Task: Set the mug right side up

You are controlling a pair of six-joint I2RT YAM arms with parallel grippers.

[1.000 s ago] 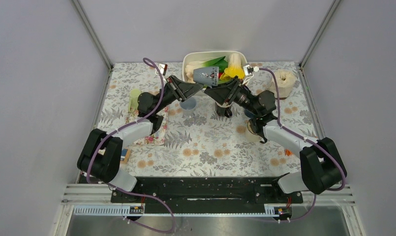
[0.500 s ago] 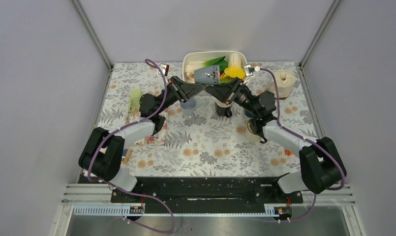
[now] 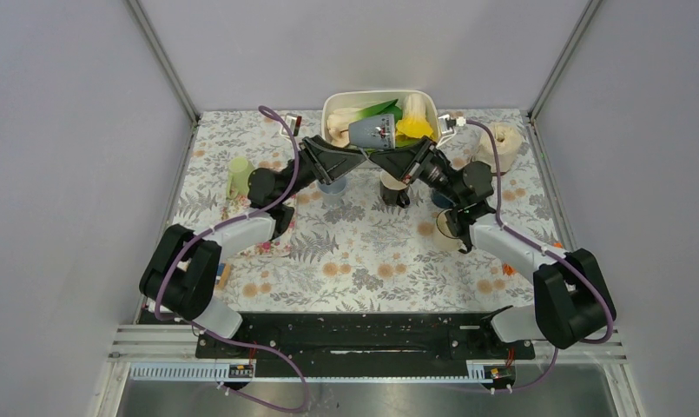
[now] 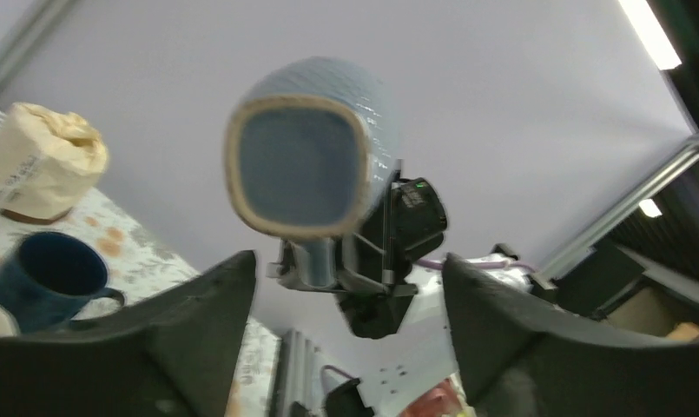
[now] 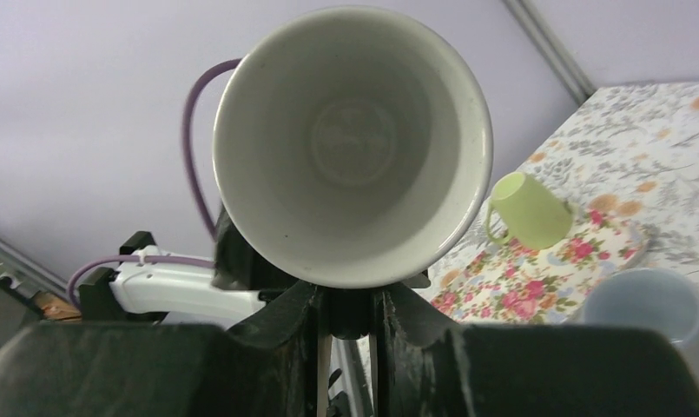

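The mug [image 3: 372, 132] is grey-blue outside and white inside, and it hangs in the air on its side in front of the white bin [image 3: 330, 108]. My right gripper [image 3: 387, 158] is shut on its handle. In the right wrist view the mug [image 5: 354, 148] turns its open mouth toward the camera, just above the right gripper [image 5: 352, 314]. My left gripper [image 3: 356, 154] stands open just left of the mug, clear of it. From the left wrist, the mug's base [image 4: 300, 165] faces me above the spread left gripper [image 4: 350, 274].
A green mug [image 3: 239, 175] stands upside down by a floral cloth [image 3: 272, 233] at the left. Under the arms are a light blue cup [image 3: 333, 184], a black cup [image 3: 393, 188] and a dark blue mug [image 4: 46, 278]. A beige paper bag sits at the right.
My left gripper has opened and let go of the mug. My right gripper has shut on the handle and carries the mug, which has shifted slightly right.
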